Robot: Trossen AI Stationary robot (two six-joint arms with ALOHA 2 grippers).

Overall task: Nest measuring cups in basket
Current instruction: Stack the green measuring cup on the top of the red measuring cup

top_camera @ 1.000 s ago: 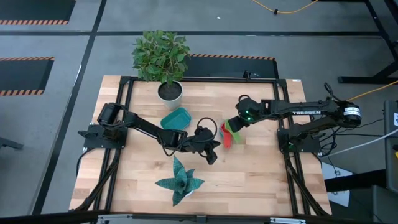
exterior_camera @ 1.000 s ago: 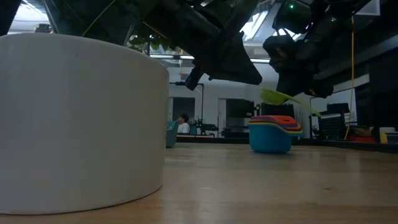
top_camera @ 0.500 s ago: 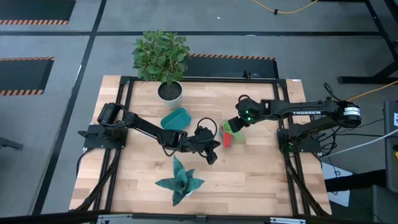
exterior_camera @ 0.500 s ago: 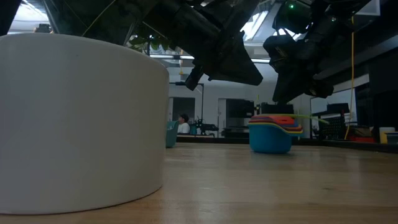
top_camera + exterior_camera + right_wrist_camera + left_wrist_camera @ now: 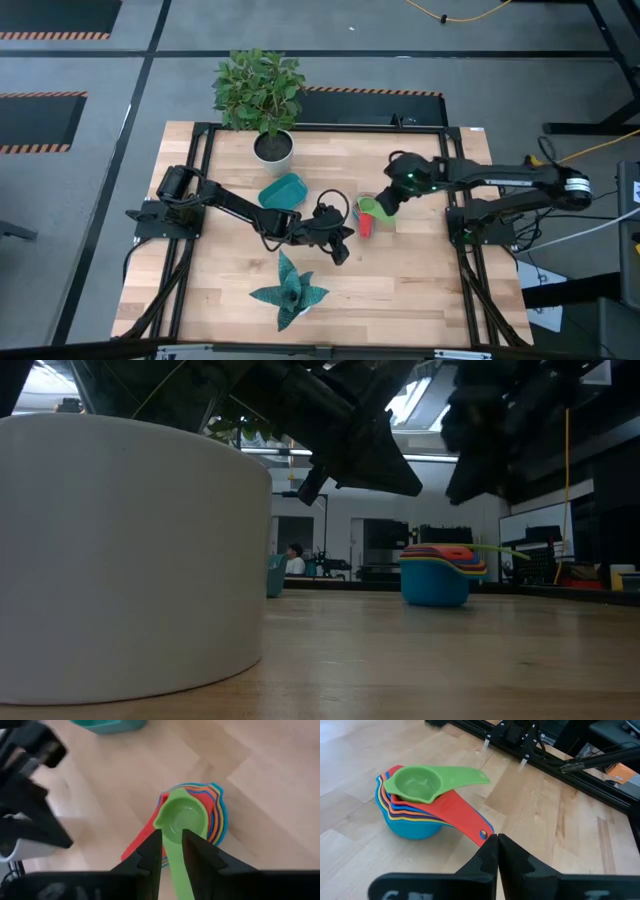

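The measuring cups stand nested in one stack [image 5: 407,812] on the table's bare wood, right of centre. The blue cup [image 5: 435,588] is at the bottom and the green cup [image 5: 415,782] sits on top, its handle [image 5: 181,875] toward the table's right edge. My right gripper [image 5: 172,837] hangs open above that handle, clear of it. My left gripper [image 5: 496,840] is shut just beside the free end of the red handle [image 5: 470,822], touching nothing. The teal basket [image 5: 283,190] stands apart, left of the stack.
A white pot [image 5: 273,148] with a leafy plant stands near the far edge. A teal spiky plant [image 5: 288,292] lies near the front edge, and its pot fills the low view's left side. Black frame rails [image 5: 455,180] border the table.
My right gripper has set the green cup, held tilted above the stack a second ago, down into the top of the stack and let go. It has then risen a little. The green cup now lies level on the stack.
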